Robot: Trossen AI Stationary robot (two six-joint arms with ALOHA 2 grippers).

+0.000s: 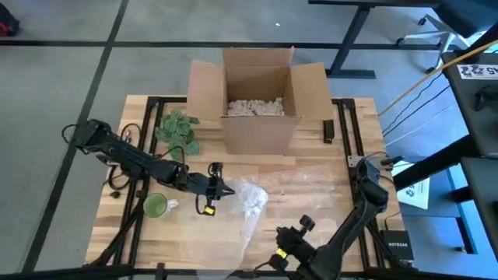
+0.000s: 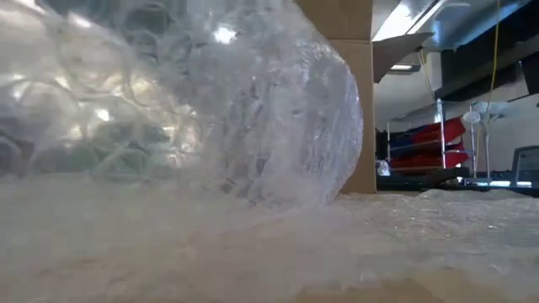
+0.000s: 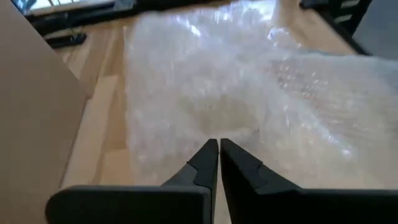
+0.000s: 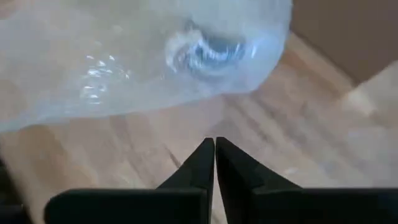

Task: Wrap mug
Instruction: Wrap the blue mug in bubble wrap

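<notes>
A green mug [image 1: 156, 205] stands upright on the wooden table [image 1: 311, 163] at the near left, clear of both grippers. A sheet of clear bubble wrap [image 1: 268, 194] lies over the table's middle. Its left part bulges up [image 2: 253, 109] in the low view. My left gripper [image 1: 226, 190] is shut at the wrap's left edge, between mug and wrap, and its wrist view looks out over the wrap [image 3: 249, 87]. My right gripper [image 1: 274, 257] is shut near the table's near edge, over bare wood [image 4: 155, 143], short of the wrap's near edge [image 4: 143, 68]. My left gripper [image 3: 219, 144] has its shut fingertips at the bubble wrap's left edge [image 3: 205, 124], coming in level from the table's left. Nothing shows between the fingers, and I cannot tell whether they touch the wrap.
An open cardboard box [image 1: 257, 97] with packing peanuts stands at the far middle. A green leafy plant [image 1: 177, 128] lies to its left, and a small black object [image 1: 328, 131] to its right. Bare wood lies at the near left and near right.
</notes>
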